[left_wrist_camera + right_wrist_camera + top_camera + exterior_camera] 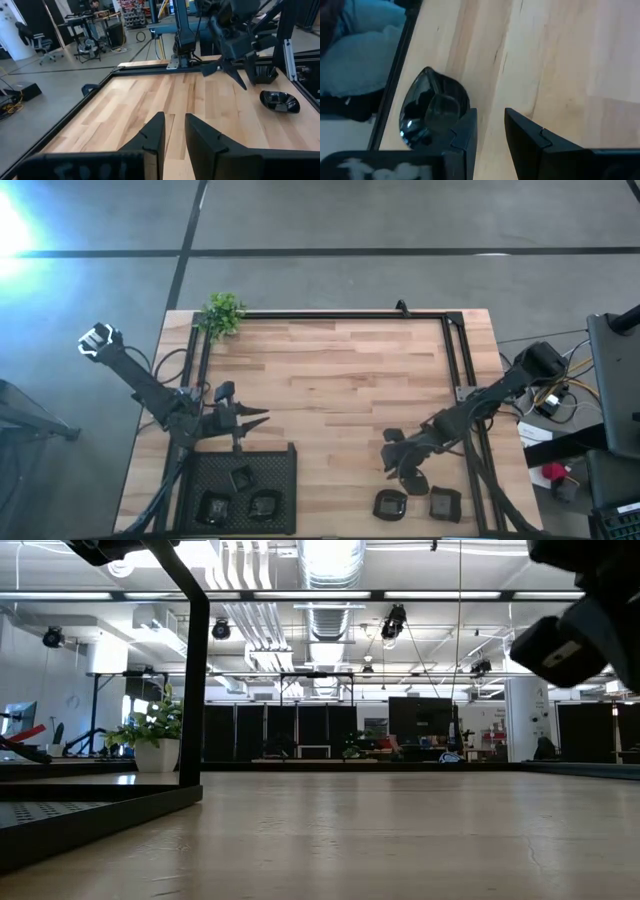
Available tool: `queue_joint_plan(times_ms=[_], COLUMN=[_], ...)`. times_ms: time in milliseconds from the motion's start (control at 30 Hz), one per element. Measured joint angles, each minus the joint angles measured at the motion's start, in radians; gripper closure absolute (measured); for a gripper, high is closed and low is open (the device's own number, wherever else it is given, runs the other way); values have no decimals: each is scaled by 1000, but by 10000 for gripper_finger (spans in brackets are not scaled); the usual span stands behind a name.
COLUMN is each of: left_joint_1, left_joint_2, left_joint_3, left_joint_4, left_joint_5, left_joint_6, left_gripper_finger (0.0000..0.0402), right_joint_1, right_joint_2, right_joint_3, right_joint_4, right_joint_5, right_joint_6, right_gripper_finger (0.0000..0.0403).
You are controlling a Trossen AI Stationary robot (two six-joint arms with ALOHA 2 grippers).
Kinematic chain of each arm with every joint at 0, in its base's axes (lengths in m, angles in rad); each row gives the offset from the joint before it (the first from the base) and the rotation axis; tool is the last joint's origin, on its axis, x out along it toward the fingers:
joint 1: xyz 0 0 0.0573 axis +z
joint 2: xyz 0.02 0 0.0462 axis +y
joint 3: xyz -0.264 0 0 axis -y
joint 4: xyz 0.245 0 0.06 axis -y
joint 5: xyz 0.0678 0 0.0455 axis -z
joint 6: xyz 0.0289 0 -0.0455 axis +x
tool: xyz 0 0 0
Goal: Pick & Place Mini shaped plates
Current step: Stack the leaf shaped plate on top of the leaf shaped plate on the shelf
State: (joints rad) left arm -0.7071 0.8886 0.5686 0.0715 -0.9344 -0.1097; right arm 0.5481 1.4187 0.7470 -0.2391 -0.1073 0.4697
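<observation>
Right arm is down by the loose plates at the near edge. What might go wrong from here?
1. In the right wrist view the right tool has one finger at a plate's rim and the other on bare wood; closing may push the plate rather than grip it.
2. That plate lies beside the table's black edge rail, so a shove might jam it there.

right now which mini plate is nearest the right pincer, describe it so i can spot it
Start at the wooden table and go to its near right corner, where the right pincer hovers. Two dark plates cluster there: a square plate, and the nearest plate, a rounded one. It is the left one of the side-by-side pair.
</observation>
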Motion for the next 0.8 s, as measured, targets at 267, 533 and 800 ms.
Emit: queue_joint_plan(times_ms=[267,533,800], left_joint_1=[0,0,0], left_joint_2=[1,1,1], left_joint_3=[0,-1,-1], left_joint_4=[0,0,0], left_joint_5=[0,0,0], left_joint_6=[-5,-7,-24], left_gripper_finger=[333,333,333], right_joint_1=[67,126,146], right_joint_2=[65,178,220], right_joint_3=[-55,-37,-18], right_joint_4=[105,121,126], right_joint_5=[0,3,2], right_joint_6=[108,163,180], right_gripper_finger=[310,310,310])
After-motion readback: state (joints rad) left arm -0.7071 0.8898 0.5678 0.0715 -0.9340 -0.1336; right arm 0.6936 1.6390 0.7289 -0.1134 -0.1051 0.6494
